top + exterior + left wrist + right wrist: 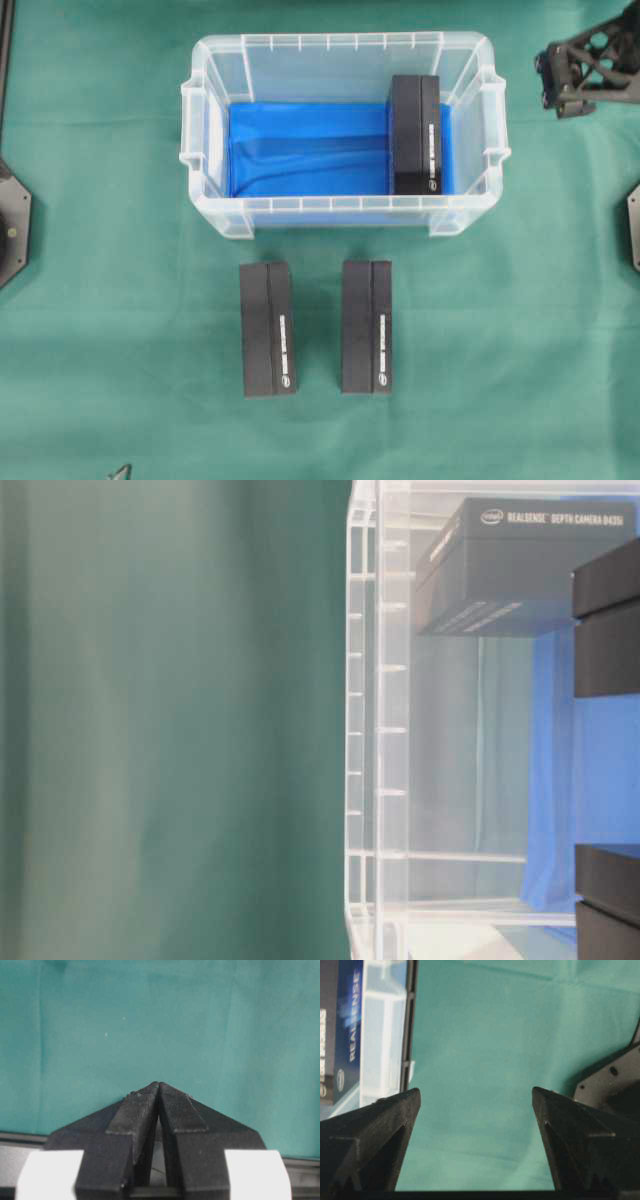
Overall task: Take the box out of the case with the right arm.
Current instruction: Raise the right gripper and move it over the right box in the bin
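Overhead view shows the green cloth (100,330), then the case (340,215), then the box (416,135) standing at three o'clock inside it. Two more boxes (268,330) lie outside at six o'clock. The right gripper (476,1105) stands wide, empty. I judge the box rigid, light, smooth; pinch its long sides. Only the left wrist view shows the left gripper (159,1089) pressed closed.

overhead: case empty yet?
No, one black box stands inside the case at its right end.
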